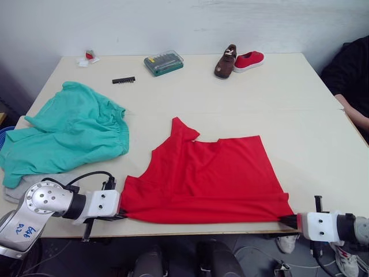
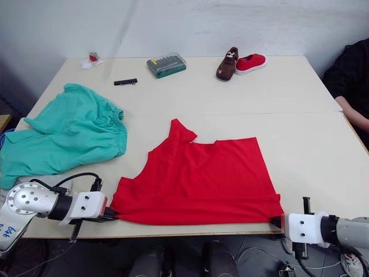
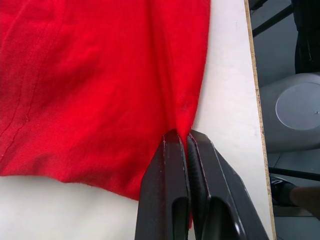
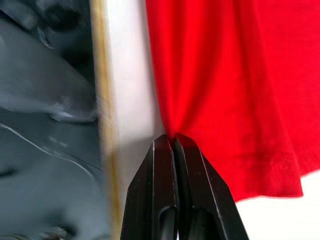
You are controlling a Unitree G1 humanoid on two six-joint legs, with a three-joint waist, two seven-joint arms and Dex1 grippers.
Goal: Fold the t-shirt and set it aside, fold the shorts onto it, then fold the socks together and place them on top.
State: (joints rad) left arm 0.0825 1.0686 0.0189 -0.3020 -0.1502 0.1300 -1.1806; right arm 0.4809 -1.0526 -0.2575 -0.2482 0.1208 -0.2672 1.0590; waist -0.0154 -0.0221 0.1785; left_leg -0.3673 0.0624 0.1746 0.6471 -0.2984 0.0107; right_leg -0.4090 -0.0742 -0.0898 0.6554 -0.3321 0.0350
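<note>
Left pincer (image 3: 186, 137) clamped on the t-shirt (image 1: 207, 179), pinching its near left corner at the bench (image 1: 300, 115) front edge. Right pincer (image 4: 173, 139) likewise closed on the near right corner, cloth bunched between the black fingers (image 4: 160, 170). T-shirt spread flat, stretched between both corners along the near edge, one sleeve pointing away. Left of the t-shirt, just apart: the shorts (image 1: 69, 133), crumpled. Grey socks (image 1: 23, 186) peeking from under the shorts' near edge. Far beyond the t-shirt: brown shoe (image 1: 226, 61) touching red shoe (image 1: 249, 60), green tool case (image 1: 164, 63), black bit strip (image 1: 123, 80). Right of the t-shirt, past the bench edge: a person's dark sleeve (image 1: 353, 69).
</note>
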